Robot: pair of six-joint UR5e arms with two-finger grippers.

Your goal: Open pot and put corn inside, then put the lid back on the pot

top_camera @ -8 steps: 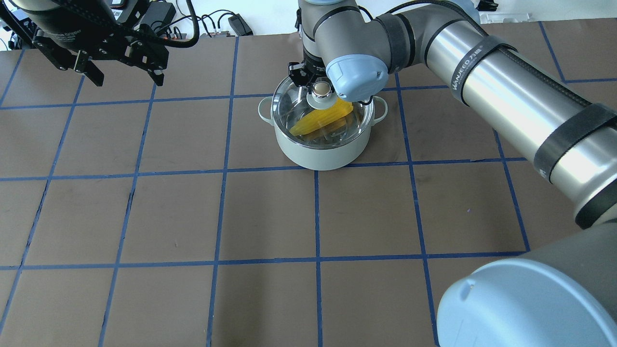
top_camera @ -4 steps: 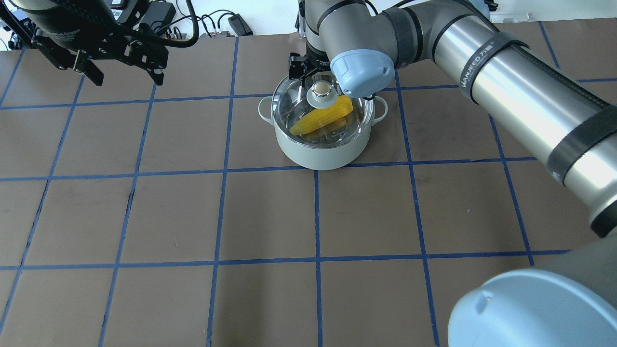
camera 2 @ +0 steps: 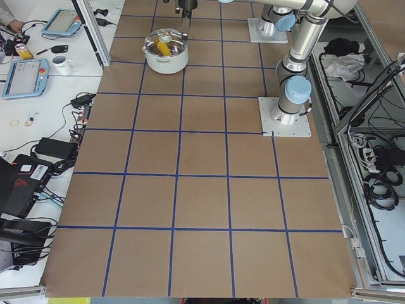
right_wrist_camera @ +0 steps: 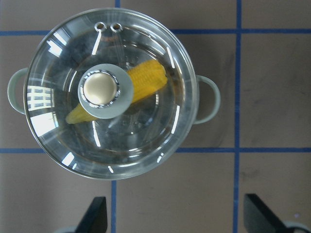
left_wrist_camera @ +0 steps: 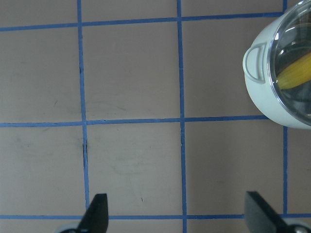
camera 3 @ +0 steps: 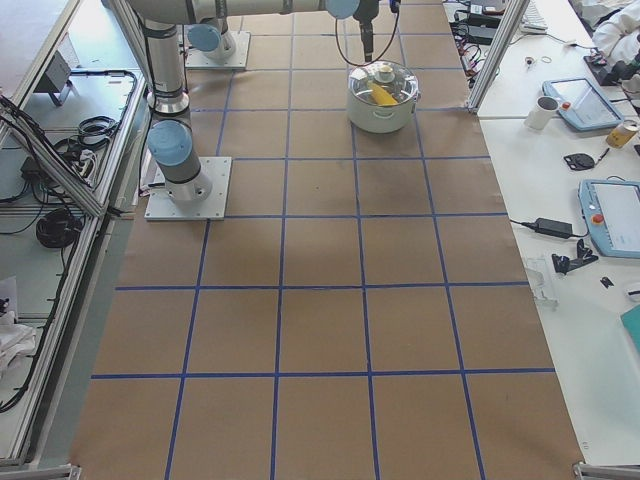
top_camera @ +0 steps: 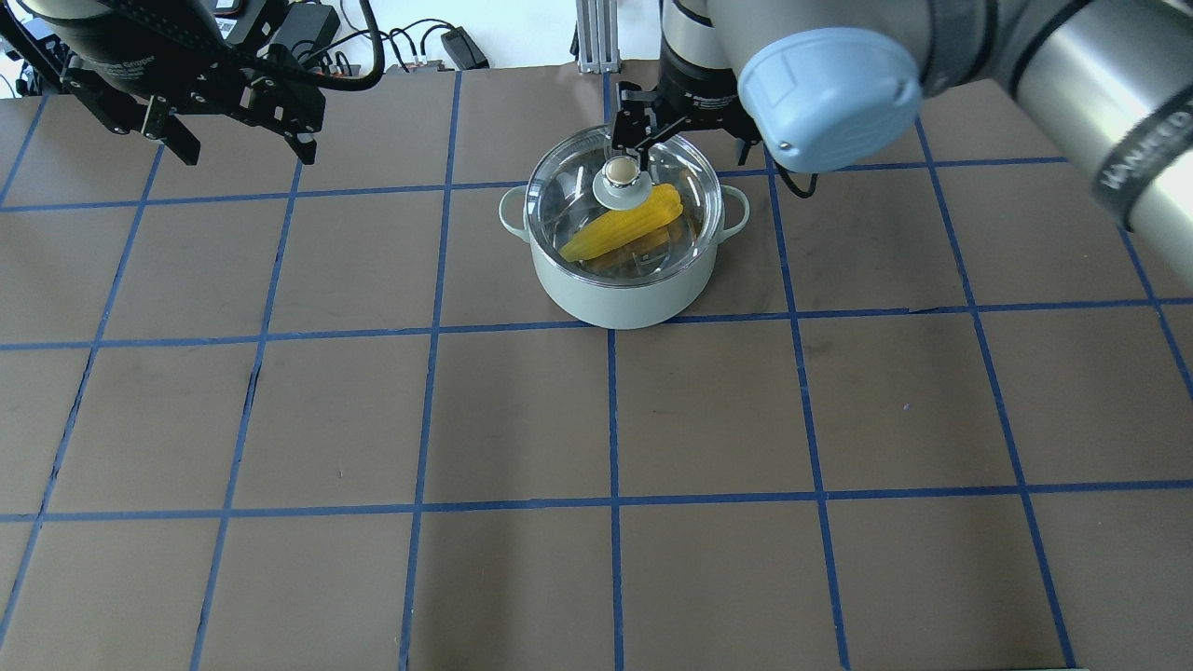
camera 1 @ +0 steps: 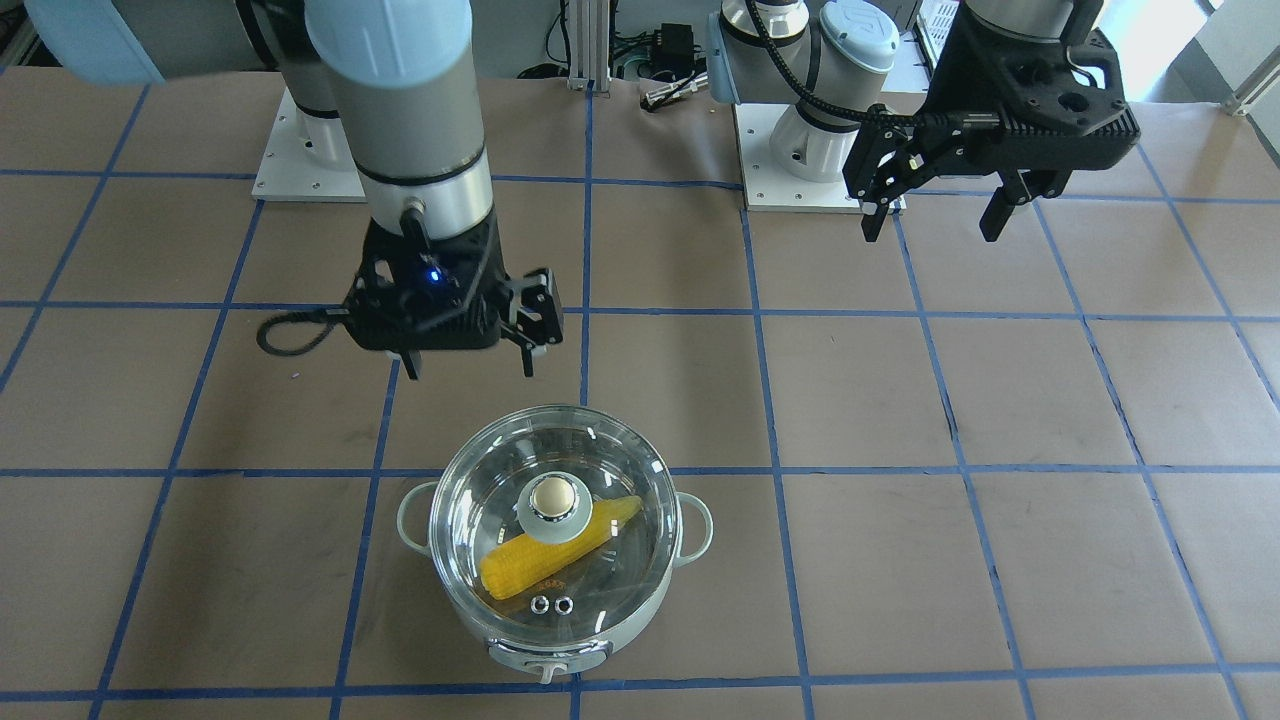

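Brown-paper surface (top_camera: 708, 410) gridded with blue tape (top_camera: 612, 419), cables (top_camera: 410, 42) bunched at the far edge.

Far left: left hand (top_camera: 247, 149) hangs high over the surface, fingers spread, holding nothing, well apart from the pot. Same spot as a second ago.

Centre: pot (top_camera: 615, 298) upright, corn (top_camera: 620, 228) lying slantwise inside. The lid (top_camera: 559, 200) is seated on the rim all round (looks level in the right wrist view), knob (top_camera: 619, 171) free.

Right of that: right hand (camera 1: 468, 366) was down at the knob a second ago. Now it's off it and raised above the pot, fingers spread, empty. So the lid is released and all three steps look done; only pulling the arm away remains, I'd judge.

Around: side bench (camera 2: 38, 95) with tablets (camera 2: 62, 22) and a mug (camera 2: 63, 63), well apart from the pot.

In the way: only the knob, near the right hand's fingertips and lower. A lift straight up should miss it; a low sweep across the pot could nudge the lid.
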